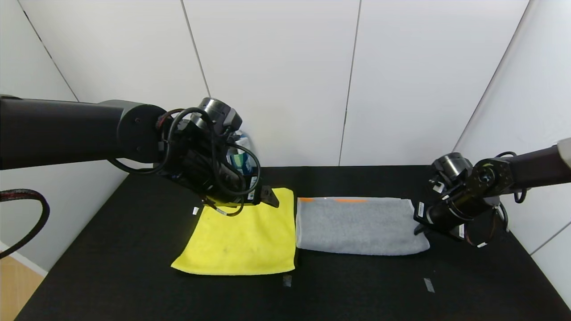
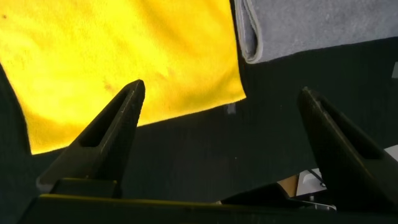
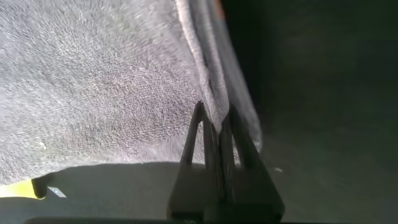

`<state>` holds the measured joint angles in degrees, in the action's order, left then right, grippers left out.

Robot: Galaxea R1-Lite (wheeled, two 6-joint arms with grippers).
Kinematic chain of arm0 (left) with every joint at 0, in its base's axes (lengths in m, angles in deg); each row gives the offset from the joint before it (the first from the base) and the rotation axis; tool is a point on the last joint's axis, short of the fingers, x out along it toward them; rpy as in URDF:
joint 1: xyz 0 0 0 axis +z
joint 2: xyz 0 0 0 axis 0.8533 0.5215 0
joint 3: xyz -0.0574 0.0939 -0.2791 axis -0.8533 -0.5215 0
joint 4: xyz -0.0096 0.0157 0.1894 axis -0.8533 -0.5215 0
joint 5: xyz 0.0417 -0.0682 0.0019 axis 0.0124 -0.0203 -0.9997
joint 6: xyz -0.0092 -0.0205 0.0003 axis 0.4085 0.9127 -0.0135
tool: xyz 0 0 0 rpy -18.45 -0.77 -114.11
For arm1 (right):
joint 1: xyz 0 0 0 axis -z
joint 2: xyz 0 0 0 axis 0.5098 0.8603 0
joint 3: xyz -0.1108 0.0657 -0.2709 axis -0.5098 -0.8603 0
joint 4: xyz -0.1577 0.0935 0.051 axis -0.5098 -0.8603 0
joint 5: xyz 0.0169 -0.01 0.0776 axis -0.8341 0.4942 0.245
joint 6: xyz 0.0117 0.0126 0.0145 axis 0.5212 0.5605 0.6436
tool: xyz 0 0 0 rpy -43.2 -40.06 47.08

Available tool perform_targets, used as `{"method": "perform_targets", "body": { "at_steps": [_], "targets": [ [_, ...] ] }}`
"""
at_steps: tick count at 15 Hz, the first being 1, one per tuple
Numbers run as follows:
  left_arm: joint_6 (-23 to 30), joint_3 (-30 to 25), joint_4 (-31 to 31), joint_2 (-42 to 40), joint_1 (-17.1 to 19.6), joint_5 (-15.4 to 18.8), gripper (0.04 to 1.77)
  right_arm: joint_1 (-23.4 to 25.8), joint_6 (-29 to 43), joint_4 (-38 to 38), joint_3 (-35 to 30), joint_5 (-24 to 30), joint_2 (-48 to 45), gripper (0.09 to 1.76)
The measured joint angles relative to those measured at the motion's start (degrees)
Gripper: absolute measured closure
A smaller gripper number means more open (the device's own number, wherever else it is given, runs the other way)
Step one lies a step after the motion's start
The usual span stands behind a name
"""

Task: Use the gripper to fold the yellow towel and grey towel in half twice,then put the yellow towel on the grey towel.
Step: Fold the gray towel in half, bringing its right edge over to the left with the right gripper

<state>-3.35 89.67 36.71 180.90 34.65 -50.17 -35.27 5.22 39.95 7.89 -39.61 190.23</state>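
The yellow towel (image 1: 243,236) lies flat on the black table, left of centre, and shows again in the left wrist view as the yellow towel (image 2: 124,56). Right beside it lies the grey towel (image 1: 359,226), folded, with orange patches along its far edge. My right gripper (image 1: 419,223) is at the grey towel's right end, shut on its edge; the right wrist view shows the grey towel (image 3: 93,81) with its hem pinched in the right gripper (image 3: 216,112). My left gripper (image 2: 221,93) hovers open over the yellow towel's near edge, holding nothing.
The black table (image 1: 134,249) has bare room in front of both towels and to the left. Two small pale tape marks (image 1: 287,280) sit near the front. White wall panels close the back and sides. A black cable loop (image 1: 26,218) hangs at far left.
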Motion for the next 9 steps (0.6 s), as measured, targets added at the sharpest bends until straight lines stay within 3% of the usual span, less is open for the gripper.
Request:
{"method": "perform_targets", "body": {
  "at_steps": [9],
  "targets": [
    [-0.1, 0.4, 0.0, 0.2, -0.2, 0.1, 0.09, 10.3, -6.4, -2.3, 0.2, 0.1, -2.8, 1.73]
  ]
}}
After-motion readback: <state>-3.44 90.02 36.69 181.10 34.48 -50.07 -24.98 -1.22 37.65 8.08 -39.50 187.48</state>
